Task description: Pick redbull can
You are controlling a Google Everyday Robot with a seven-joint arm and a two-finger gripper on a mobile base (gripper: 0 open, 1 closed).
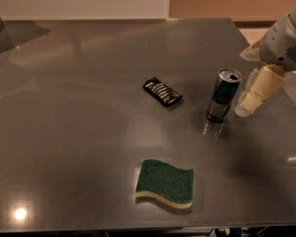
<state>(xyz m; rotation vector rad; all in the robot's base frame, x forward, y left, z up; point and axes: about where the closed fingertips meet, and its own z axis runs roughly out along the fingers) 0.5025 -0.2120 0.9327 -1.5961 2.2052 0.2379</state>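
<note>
Your grey metal bench (pixel 79 132) holds:
- flat black snack wrapper (pixel 162 91), centre, left of the can
- wavy green-and-yellow sponge (pixel 165 183), lower centre
- slim blue-and-silver redbull can (pixel 223 95), upright, right of centre
- cream gripper (pixel 256 90), just right of the can; its fingers are wide apart

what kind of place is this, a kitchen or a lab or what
Probably an office kitchenette or robot test room. A glossy grey table holds a redbull can, a black snack wrapper and a green sponge, with plain walls behind. The gripper hangs close beside the can, on its right in view.
</note>
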